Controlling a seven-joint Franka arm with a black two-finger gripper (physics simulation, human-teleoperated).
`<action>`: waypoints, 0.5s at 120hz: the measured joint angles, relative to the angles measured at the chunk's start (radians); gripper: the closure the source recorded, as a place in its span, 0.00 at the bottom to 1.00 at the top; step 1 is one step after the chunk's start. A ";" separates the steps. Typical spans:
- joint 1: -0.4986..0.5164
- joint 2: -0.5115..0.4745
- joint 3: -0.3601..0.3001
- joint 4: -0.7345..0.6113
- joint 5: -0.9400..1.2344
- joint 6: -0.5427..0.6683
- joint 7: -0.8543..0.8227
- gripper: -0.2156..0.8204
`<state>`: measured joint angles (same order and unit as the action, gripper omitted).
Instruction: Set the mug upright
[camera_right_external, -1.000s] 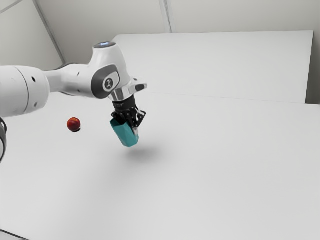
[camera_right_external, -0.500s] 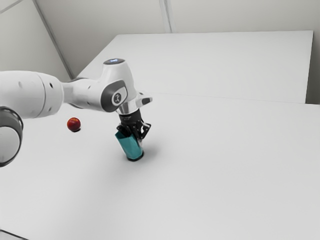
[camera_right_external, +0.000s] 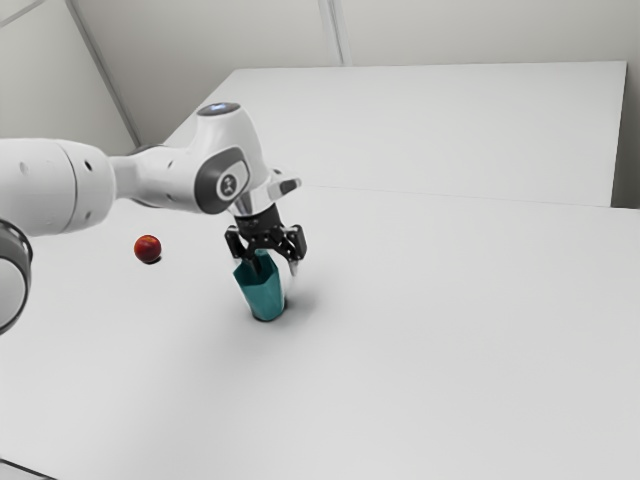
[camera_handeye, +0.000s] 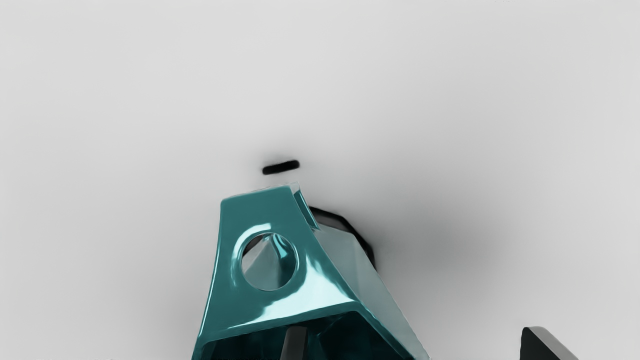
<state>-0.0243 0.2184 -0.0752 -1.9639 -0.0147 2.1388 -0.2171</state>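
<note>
Item: teal faceted mug (camera_right_external: 265, 297), base down on your table (camera_right_external: 450, 350), mouth up, well in from the far edge. Round hole through one side part.
Item: your gripper (camera_right_external: 275, 267), above the mug; fingers spread wide, one inside the mouth, the other outside, apart from the wall.
Item: red ball (camera_right_external: 147, 248), on your table, nearer than the mug to the edge at the exterior view's left.
Markings: round emblem (camera_right_external: 228, 185) on your arm (camera_right_external: 170, 178), too small to read.
</note>
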 joint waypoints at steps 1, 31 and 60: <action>0.000 -0.003 0.000 0.000 0.000 0.000 0.000 0.36; -0.005 -0.089 0.001 0.030 -0.002 -0.025 0.004 0.25; -0.038 -0.149 0.000 0.212 0.086 -0.161 0.043 0.22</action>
<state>-0.0620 0.0697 -0.0756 -1.7523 0.0718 1.9775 -0.1739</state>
